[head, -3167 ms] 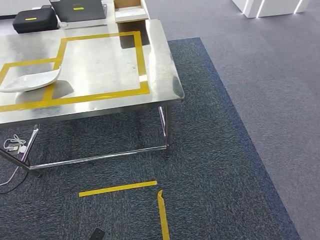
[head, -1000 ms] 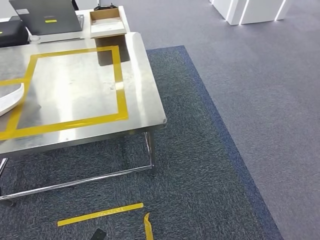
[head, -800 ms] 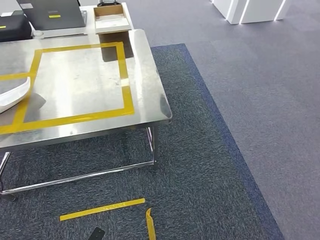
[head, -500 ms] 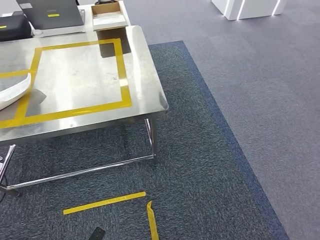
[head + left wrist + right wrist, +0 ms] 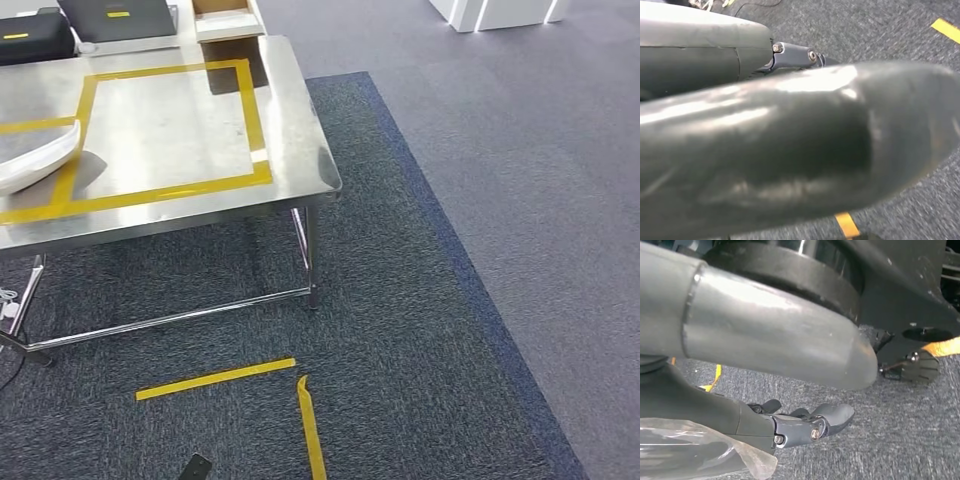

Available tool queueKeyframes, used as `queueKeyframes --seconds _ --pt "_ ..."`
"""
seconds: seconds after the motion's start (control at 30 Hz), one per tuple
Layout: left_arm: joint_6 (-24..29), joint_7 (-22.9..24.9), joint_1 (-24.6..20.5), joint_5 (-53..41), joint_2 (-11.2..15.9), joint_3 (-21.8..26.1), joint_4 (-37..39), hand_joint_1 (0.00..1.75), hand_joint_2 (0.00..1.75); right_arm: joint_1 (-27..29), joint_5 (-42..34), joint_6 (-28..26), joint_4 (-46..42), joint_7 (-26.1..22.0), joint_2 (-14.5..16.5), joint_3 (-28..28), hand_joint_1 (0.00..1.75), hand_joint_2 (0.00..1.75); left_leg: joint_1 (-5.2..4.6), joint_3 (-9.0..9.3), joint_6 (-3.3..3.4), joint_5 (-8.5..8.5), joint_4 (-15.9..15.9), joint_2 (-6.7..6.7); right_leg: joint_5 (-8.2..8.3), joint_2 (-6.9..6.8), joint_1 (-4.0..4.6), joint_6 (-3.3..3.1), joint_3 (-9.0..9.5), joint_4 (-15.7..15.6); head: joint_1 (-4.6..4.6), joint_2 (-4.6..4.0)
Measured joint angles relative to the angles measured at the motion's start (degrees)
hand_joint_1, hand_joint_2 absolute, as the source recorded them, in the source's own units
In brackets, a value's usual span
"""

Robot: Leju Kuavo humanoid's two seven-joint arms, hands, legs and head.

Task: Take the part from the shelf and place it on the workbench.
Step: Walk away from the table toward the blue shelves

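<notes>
1. Step judged: walking or turning near the surface (image 5: 290, 120). No grasp is in hand.
2. White part (image 5: 36, 160) is seen lying on the surface, at its left end, across a yellow tape line. Whether it is the task's part cannot be told.
3. Long axis is judged to run roughly along the surface's front edge. The tapered end points toward the taped rectangle at the surface's middle; the other end is cut off.
4. Right robot hand (image 5: 764, 340): fingers (image 5: 828, 415) spread away from the thumb, nothing held.
5. Left robot hand (image 5: 791, 150): mostly blurred thumb, so its state cannot be told.
6. Advice: steps are to be kept short, hands kept low and away from the surface's edge, and the floor tape (image 5: 215, 378) in front of the surface used for alignment.
</notes>
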Motion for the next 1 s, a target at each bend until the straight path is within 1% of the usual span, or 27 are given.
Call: queueKeyframes --seconds 0.03,0.07,0.1,0.13,0.2,0.23,0.27,0.3,0.37,0.4,0.43,0.47,0.5,0.57,0.6,0.63,0.67,0.7,0.73,0.77,0.8,0.83,0.87,0.9,0.93,0.97,1.0 --pt "0.0 0.0 0.1 0.0 0.0 0.0 0.0 0.0 0.0 0.0 0.0 0.0 0.0 0.0 0.0 0.0 0.0 0.0 -0.01 -0.42 0.5 0.27 -0.1 0.12 0.17 0.08 -0.13 0.39 -0.28 0.1 -0.02 0.0" --pt "0.0 0.0 0.2 0.0 0.0 0.1 0.0 0.0 0.0 0.1 0.0 0.0 0.0 0.0 0.0 0.0 0.0 0.0 -0.03 -0.91 1.02 0.75 -0.1 0.26 -0.47 0.19 -0.25 0.72 -0.74 0.6 0.02 0.0" --pt "0.0 0.1 0.2 0.0 0.0 0.2 0.0 0.0 0.0 0.1 0.0 0.0 0.0 0.0 0.0 0.0 0.0 0.0 -0.03 -1.47 1.56 1.31 -0.2 0.41 -2.15 0.33 -0.35 0.97 -1.39 1.9 0.06 0.0" --pt "0.0 0.1 0.2 0.0 0.0 0.2 0.0 0.0 0.0 0.2 0.0 0.0 0.0 0.0 0.0 0.0 0.0 0.0 -0.05 -2.1 2.0 1.89 -0.2 0.55 -4.76 0.47 -0.43 1.11 -2.21 4.3 0.12 0.0" --pt "0.0 0.1 0.2 -0.3 0.0 0.3 0.0 0.0 0.0 0.3 0.0 0.1 0.0 0.1 0.0 0.0 0.0 0.0 -0.32 -3.67 2.45 3.13 -0.2 0.6 -9.99 0.61 -0.43 1.21 -3.85 11.1 0.18 0.0" --pt "0.0 0.1 0.1 -0.3 0.0 0.4 0.0 0.0 0.0 0.3 0.0 0.1 0.0 0.1 0.0 0.0 0.0 0.0 -0.46 -4.51 2.51 3.78 -0.2 0.64 -11.13 0.65 -0.42 1.21 -4.14 13.9 0.19 0.0" --pt "0.0 0.1 0.1 -0.4 0.0 0.4 0.0 0.0 0.0 0.3 0.0 0.1 0.0 0.1 0.0 0.0 0.0 0.0 -0.6 -5.42 2.5 4.46 -0.1 0.69 -10.75 0.68 -0.41 1.14 -3.74 15.4 0.17 0.0" --pt "0.0 0.1 0.1 -0.5 0.0 0.5 0.0 0.0 0.0 0.3 0.0 0.1 0.0 0.1 0.0 0.0 0.0 0.0 -0.71 -6.32 2.47 5.1 0.0 0.73 -9.16 0.68 -0.39 1.0 -2.51 15.2 0.17 0.0" --pt "-0.1 0.1 0.1 -0.5 0.0 0.6 0.0 0.0 0.0 0.2 0.0 0.1 0.0 0.1 0.0 0.0 0.0 0.0 -0.87 -7.88 2.29 6.37 0.2 0.76 -5.78 0.69 -0.27 0.45 2.47 10.2 0.16 0.0" --pt "-0.1 0.1 0.1 -0.5 0.0 0.6 0.0 0.0 0.0 0.1 0.0 0.1 0.0 0.1 0.0 0.0 0.0 0.0 -0.98 -8.42 2.08 6.9 0.3 0.75 -5.47 0.69 -0.1 0.1 5.82 5.9 0.17 0.0" --pt "-0.1 0.1 0.1 -0.5 -0.1 0.6 0.0 0.0 0.0 0.0 0.0 0.1 0.0 0.1 0.0 0.0 0.0 0.0 -1.07 -8.79 1.83 7.48 0.4 0.77 -6.01 0.68 0.03 -0.19 8.75 1.7 0.15 0.0" --pt "-0.1 0.1 0.0 -0.5 -0.1 0.7 0.0 0.0 0.0 -0.1 0.0 0.1 0.0 0.1 0.0 0.0 0.0 0.0 -1.1 -9.08 1.55 8.07 0.4 0.8 -6.86 0.71 0.18 -0.39 10.61 -1.5 0.14 0.0" --pt "-0.1 0.1 0.0 -0.5 -0.1 0.7 0.0 0.0 0.0 -0.2 0.0 0.1 0.0 0.1 0.0 0.0 0.0 0.0 -1.09 -9.35 1.2 8.65 0.4 0.86 -7.42 0.72 0.35 -0.56 11.41 -3.3 0.12 0.0" --pt "-0.1 0.1 0.1 -0.5 -0.1 0.8 0.0 0.0 0.0 -0.1 0.0 0.1 0.0 0.1 0.0 0.0 0.0 0.0 -0.91 -9.9 0.47 9.02 0.5 0.83 -6.98 0.63 0.3 -1.12 10.62 -4.0 0.12 0.0" --pt "-0.1 0.1 0.1 -0.5 0.0 0.8 0.1 0.0 0.0 0.0 0.0 0.1 0.0 0.1 0.0 0.0 0.0 0.0 -0.83 -10.27 0.11 7.83 1.2 0.77 -6.41 0.49 0.24 -1.62 10.08 -4.0 0.04 0.0" --pt "-0.1 0.1 0.2 -0.5 0.0 0.8 0.1 0.0 0.0 0.1 0.0 0.1 0.1 0.2 0.0 0.0 0.0 0.0 -0.74 -10.84 -0.2 5.53 3.0 0.68 -5.76 0.35 0.15 -2.05 9.47 -4.1 -0.08 0.0" --pt "-0.1 0.1 0.3 -0.5 0.0 0.8 0.1 0.0 0.0 0.1 0.0 0.1 0.0 0.2 0.0 0.0 0.0 0.0 -0.63 -11.56 -0.46 2.46 5.9 0.62 -5.13 0.21 0.16 -2.37 8.77 -4.0 -0.22 0.0" --pt "-0.1 0.1 0.3 -0.5 0.0 0.8 0.1 0.0 0.0 0.2 0.0 0.1 0.0 0.2 0.0 0.0 0.0 0.0 -0.56 -12.25 -0.67 -0.47 9.6 0.6 -4.53 0.13 0.22 -2.59 8.01 -4.0 -0.33 0.0" --pt "-0.1 0.1 0.3 -0.5 0.0 0.8 0.1 0.0 0.0 0.2 0.0 0.1 0.0 0.2 0.0 0.0 0.0 0.0 -0.49 -12.71 -0.86 -2.34 13.3 0.59 -3.93 0.06 0.26 -2.6 7.18 -3.8 -0.37 0.0" --pt "-0.1 0.1 0.3 -0.5 0.0 0.8 0.1 0.0 0.0 0.2 0.0 0.1 0.0 0.2 0.0 0.0 0.0 0.0 -0.43 -12.68 -1.01 -2.76 15.9 0.59 -3.38 -0.01 0.28 -2.58 6.37 -3.5 -0.37 0.0" --pt "-0.1 0.1 0.3 -0.5 0.0 0.8 0.1 0.0 0.0 0.2 0.0 0.1 0.0 0.2 0.0 0.0 0.0 0.0 -0.36 -11.92 -1.11 -1.83 16.7 0.59 -2.88 -0.06 0.27 -2.5 5.47 -3.0 -0.38 0.0" --pt "-0.1 0.1 0.3 -0.5 0.0 0.8 0.1 0.0 0.0 0.1 0.0 0.1 0.0 0.2 0.0 0.0 0.0 0.0 -0.28 -10.33 -1.14 -0.12 15.6 0.59 -2.46 -0.07 0.24 -2.38 4.53 -2.5 -0.39 0.0" --pt "-0.1 0.1 0.3 -0.5 0.0 0.8 0.1 0.0 0.0 0.1 0.0 0.1 0.0 0.2 0.0 0.0 0.0 0.0 -0.2 -7.93 -1.09 1.48 12.7 0.57 -2.1 -0.06 0.21 -2.2 3.6 -1.8 -0.4 0.0" --pt "-0.1 0.1 0.2 -0.5 0.0 0.8 0.1 0.0 0.0 0.1 0.0 0.1 0.0 0.2 0.0 0.0 0.0 0.0 -0.2 -5.2 -0.95 2.15 8.8 0.54 -1.8 -0.05 0.25 -1.98 2.59 -1.1 -0.43 0.0" --pt "-0.1 0.1 0.2 -0.5 0.0 0.8 0.1 0.0 0.0 0.1 0.0 0.1 0.0 0.2 0.0 0.0 0.0 0.0 -0.25 -2.95 -0.7 2.08 5.2 0.48 -1.52 -0.05 0.29 -1.69 1.75 -0.5 -0.4 0.0" --pt "-0.1 0.1 0.1 -0.5 0.0 0.8 0.1 0.0 0.0 0.1 0.0 0.1 0.0 0.1 0.0 0.0 0.0 0.0 -0.35 -1.53 -0.44 1.55 2.5 0.43 -1.19 -0.07 0.34 -1.38 1.08 -0.1 -0.41 0.0" --pt "-0.1 0.1 0.1 -0.5 0.0 0.8 0.1 0.0 0.0 0.1 0.1 0.0 0.1 0.1 0.0 0.0 0.0 0.0 -0.48 -1.11 -0.12 0.98 1.1 0.39 -0.79 -0.12 0.37 -1.04 0.55 0.2 -0.4 0.0"
